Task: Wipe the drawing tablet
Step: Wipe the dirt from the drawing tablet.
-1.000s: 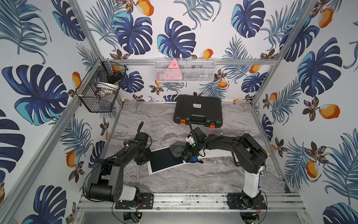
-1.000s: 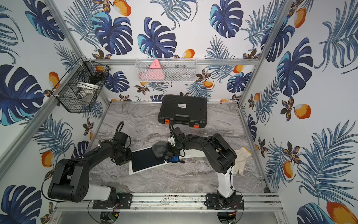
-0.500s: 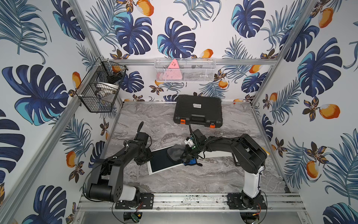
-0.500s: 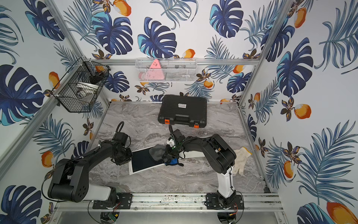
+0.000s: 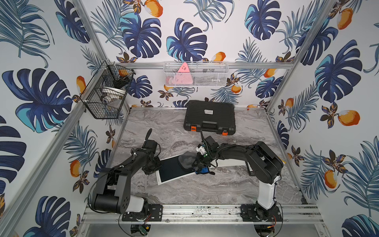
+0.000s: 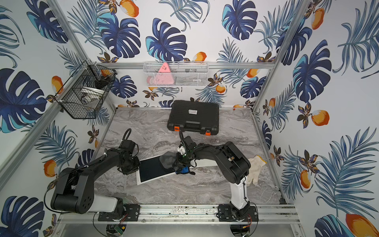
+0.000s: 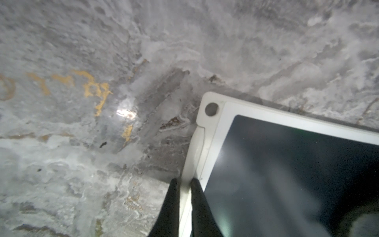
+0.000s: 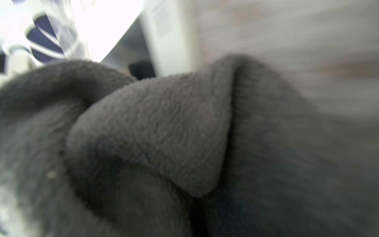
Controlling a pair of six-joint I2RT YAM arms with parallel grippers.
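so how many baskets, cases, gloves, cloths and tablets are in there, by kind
baskets: 2, black basket and white basket
case: 1
glove: 1
cloth: 1
tablet: 1
total: 6

Leaf-and-fruit patterned walls enclose a grey marble tabletop.

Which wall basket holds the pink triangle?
The white mesh basket at the back holds the pink triangle; the black wire basket, at the side, does not.
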